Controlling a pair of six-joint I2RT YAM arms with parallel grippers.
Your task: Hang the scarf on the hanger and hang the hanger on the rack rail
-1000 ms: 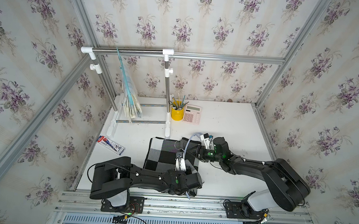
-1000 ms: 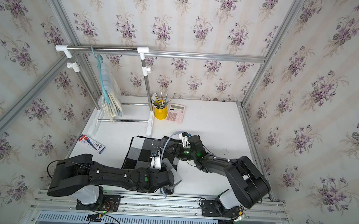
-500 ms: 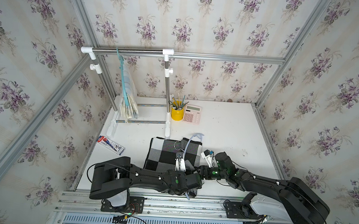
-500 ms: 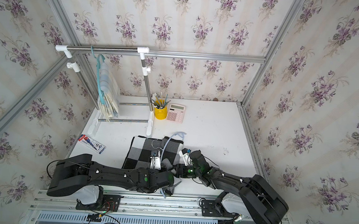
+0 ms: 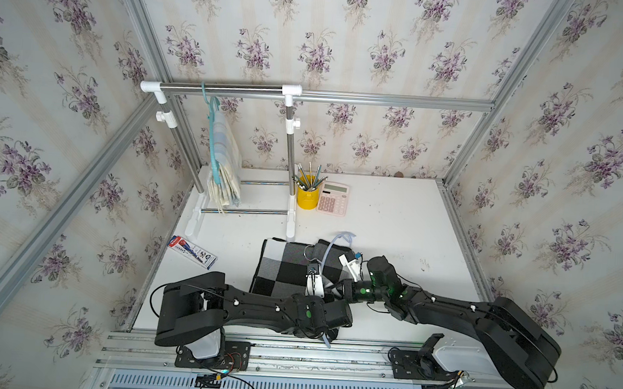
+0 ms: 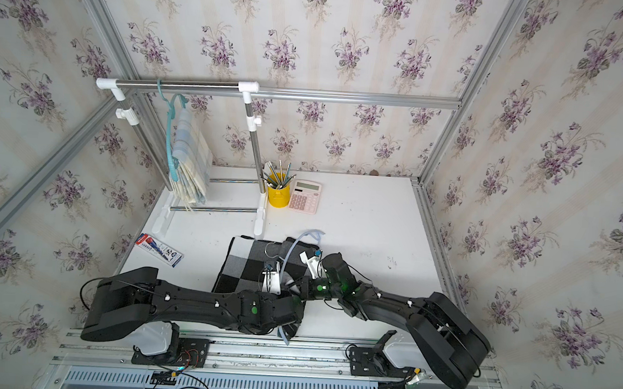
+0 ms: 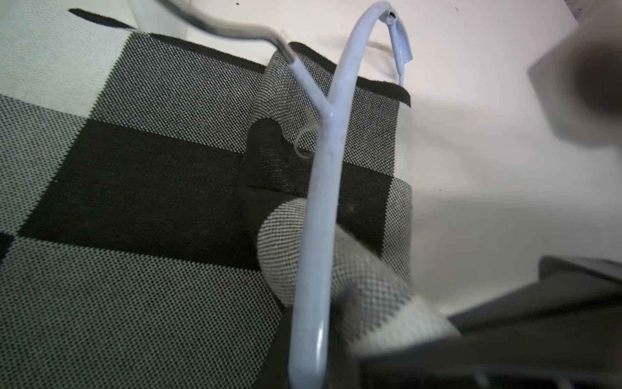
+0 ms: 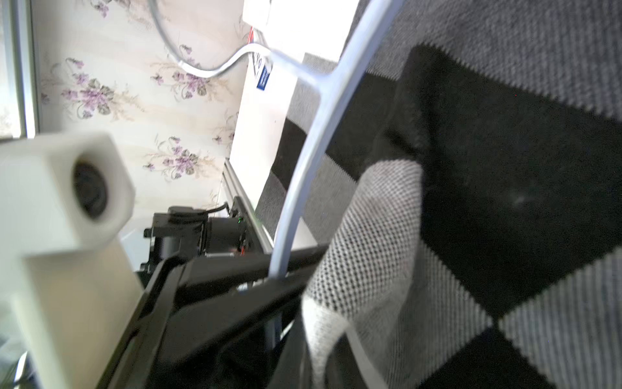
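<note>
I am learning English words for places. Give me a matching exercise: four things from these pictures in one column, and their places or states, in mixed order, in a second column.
Things
1. checkered scarf
2. yellow cup
3. calculator
4. plaid cloth

Places or states
a. hangs from the rail
b. lies beneath the pale blue hanger
c. holds pencils
d. pink, lies on the table with its keys up

Pairs: 1-b, 2-c, 3-d, 4-a
</note>
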